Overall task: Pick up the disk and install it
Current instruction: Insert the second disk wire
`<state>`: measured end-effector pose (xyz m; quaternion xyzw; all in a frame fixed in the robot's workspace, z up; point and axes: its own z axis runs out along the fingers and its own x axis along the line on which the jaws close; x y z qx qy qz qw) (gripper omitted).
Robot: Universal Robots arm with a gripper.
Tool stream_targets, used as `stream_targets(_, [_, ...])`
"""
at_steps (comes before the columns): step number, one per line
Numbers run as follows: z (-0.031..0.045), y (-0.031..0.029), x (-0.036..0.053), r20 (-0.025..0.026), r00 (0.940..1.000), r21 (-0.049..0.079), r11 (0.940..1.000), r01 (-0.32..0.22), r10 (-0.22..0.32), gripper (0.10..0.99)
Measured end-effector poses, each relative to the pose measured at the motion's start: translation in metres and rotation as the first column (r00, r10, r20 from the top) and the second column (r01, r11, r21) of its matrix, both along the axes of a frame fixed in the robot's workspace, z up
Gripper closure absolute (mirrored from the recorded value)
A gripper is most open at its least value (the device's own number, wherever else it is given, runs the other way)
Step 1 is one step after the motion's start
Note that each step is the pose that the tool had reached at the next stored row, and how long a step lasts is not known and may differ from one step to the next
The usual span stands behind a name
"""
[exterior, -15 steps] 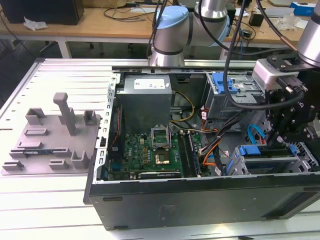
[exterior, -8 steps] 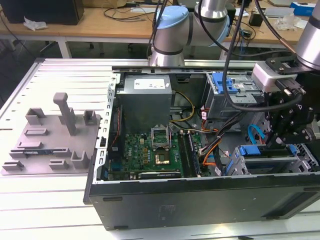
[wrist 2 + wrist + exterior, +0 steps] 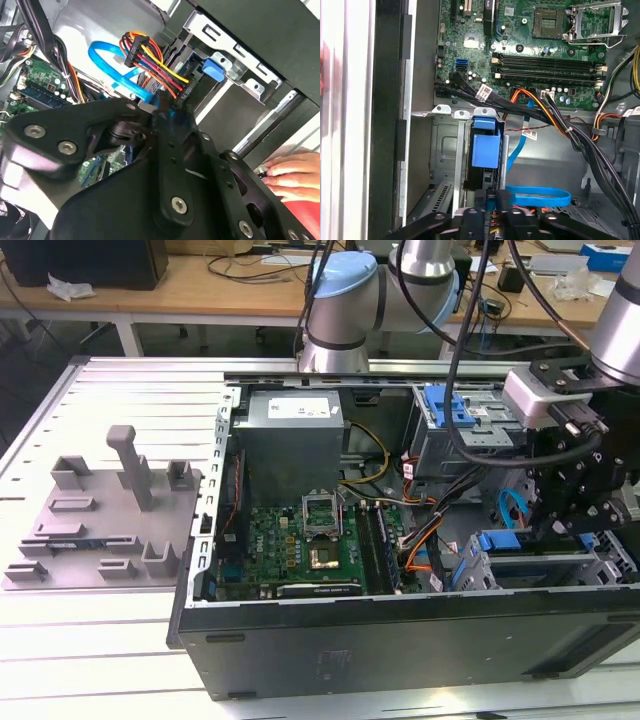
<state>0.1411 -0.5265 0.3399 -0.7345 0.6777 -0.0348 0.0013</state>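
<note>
Fingers (image 3: 481, 199) are pinched on the near end of the disk (image 3: 485, 150), stood edgewise in the bay (image 3: 445, 150), long axis directed at the motherboard (image 3: 540, 75).

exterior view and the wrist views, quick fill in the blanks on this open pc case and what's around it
1. The motherboard inside the open case is ___ in colour.
2. In the exterior view, the tool hangs over the end of the case on that view's ___.
3. The grey fixture on the exterior view's left stands ___ the case.
4. The looped flat cable in the first wrist view is ___.

Missing words: green; right; outside; blue.
</note>
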Motion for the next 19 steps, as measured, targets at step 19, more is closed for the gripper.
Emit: stream_targets(19, [0.0353, 0.0165, -0.0002, 0.0000, 1.0000, -0.043, 0.9991, 0.000, 0.000, 0.710])
